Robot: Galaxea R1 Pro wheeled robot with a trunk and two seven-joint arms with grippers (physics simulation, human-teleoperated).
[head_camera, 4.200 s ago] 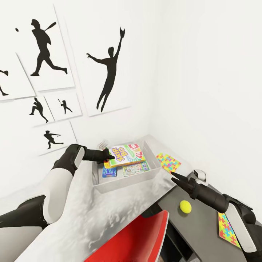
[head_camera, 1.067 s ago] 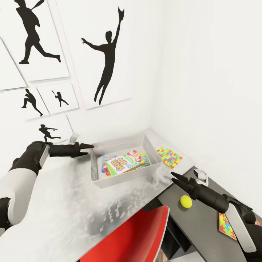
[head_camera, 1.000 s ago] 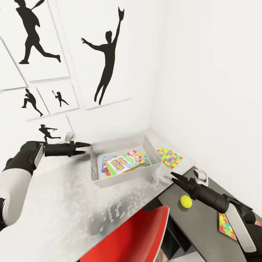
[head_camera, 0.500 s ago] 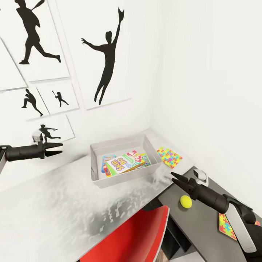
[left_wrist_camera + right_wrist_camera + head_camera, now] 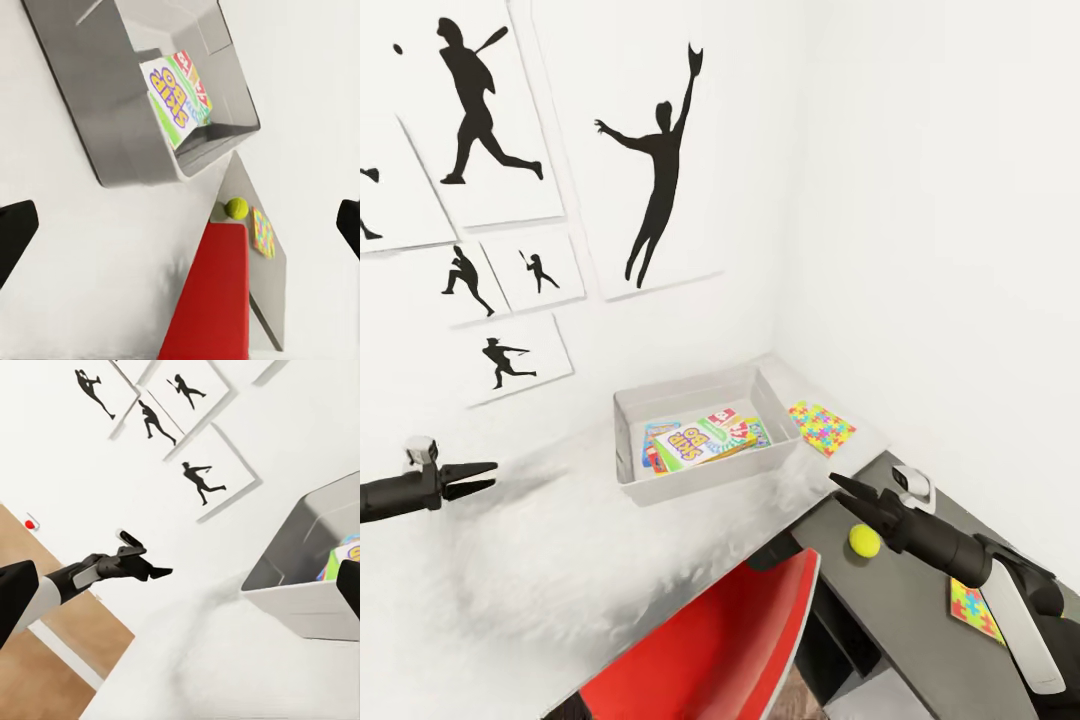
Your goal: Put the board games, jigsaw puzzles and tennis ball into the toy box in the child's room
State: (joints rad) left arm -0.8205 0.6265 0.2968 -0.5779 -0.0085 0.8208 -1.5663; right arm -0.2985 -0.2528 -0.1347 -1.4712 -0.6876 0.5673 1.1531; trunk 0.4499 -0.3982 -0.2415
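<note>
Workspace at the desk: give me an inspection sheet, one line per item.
Surface: light-grey desk top, joined at a corner to a lower dark-grey section.
Job's things: toy box on the light top, with board games lying inside. One jigsaw puzzle lies on the light top beside the box; another jigsaw puzzle and the tennis ball lie on the dark section, outside the box.
Clutter: nothing seen.
Grippers: left pincer open, empty, apart from the box; right pincer open, empty, near the ball.
Cables: nothing seen.
Surroundings: red chair at the desk; silhouette pictures on the white wall.
</note>
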